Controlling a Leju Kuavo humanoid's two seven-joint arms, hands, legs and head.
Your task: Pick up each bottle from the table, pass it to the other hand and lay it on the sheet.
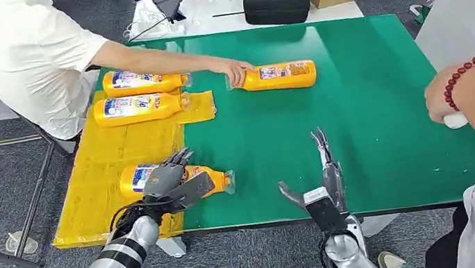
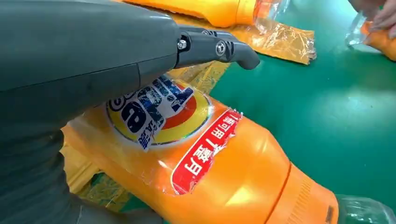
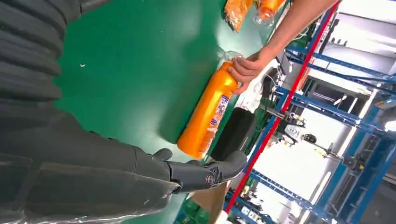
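Right hand (image 1: 321, 178) nearest, well above green table (image 1: 371, 108), fingers straight and spread, palm empty, released. Left hand (image 1: 169, 178) just across from it, laid over nearest bottle (image 1: 209, 180); fingers draped on its labelled body, thumb along the side. Not grasping, merely resting on top. Bottle lying on its side under that hand, label end on yellow sheet (image 1: 95, 189), clear cap end past sheet's edge onto green.

Well beyond left hand, two more bottles lying flat, side by side on far part of sheet: upper bottle (image 1: 143, 81), lower bottle (image 1: 140, 108).

Far ahead of right hand, fourth bottle (image 1: 280, 76) on its side on bare table, off the sheet. Person's hand (image 1: 235, 72) touching its cap end. Second person's hand (image 1: 443, 98), red bead bracelet at wrist, off to right hand's outer side, at table edge.
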